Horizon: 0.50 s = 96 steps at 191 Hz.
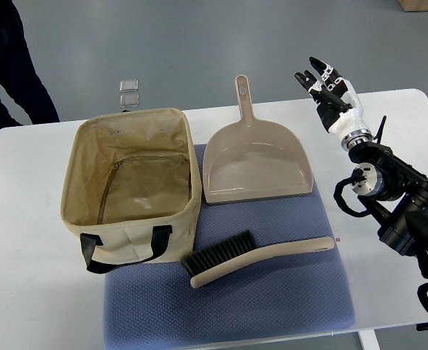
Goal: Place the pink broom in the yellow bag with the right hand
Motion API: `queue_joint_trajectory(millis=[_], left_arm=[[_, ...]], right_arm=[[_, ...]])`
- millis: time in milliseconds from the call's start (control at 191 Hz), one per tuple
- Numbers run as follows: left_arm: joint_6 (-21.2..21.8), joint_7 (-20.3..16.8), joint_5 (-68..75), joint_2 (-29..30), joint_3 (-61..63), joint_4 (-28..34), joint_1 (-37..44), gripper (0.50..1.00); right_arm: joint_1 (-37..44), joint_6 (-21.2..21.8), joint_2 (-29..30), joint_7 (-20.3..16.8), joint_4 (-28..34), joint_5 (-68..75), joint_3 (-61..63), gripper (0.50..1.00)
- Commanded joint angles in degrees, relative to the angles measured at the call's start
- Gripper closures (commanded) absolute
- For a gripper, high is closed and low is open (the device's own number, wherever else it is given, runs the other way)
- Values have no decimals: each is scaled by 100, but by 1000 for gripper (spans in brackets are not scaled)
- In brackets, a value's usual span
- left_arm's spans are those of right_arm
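Observation:
A pale pink hand broom (257,259) with black bristles lies on the blue-grey mat (272,306), bristles to the left, handle pointing right. The yellowish fabric bag (130,186) with black handles stands open at the left of the mat, with nothing inside that I can see. My right hand (329,87) is raised at the far right of the table, well above and right of the broom, its fingers spread and holding nothing. The left arm does not show.
A matching pink dustpan (257,164) lies beyond the broom, handle pointing away. A small clear object (129,93) sits past the bag at the table's far edge. A person in dark clothing (6,65) stands at the top left. The white table (388,124) shows bare at the right.

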Motion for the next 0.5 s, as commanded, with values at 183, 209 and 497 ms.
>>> queue_joint_trajectory(millis=[183,209,497], left_arm=[[10,0,9,0,15,-2,-5,500],[19,0,9,0,15,-2,-5,500],[46,0,0,0,-29,33,-5,500]], right_arm=[[0,2,5,1,-6,0,17,570],[0,2,14,1,-6,0,8,570],[0,2,14,1,-6,9,8,570]])
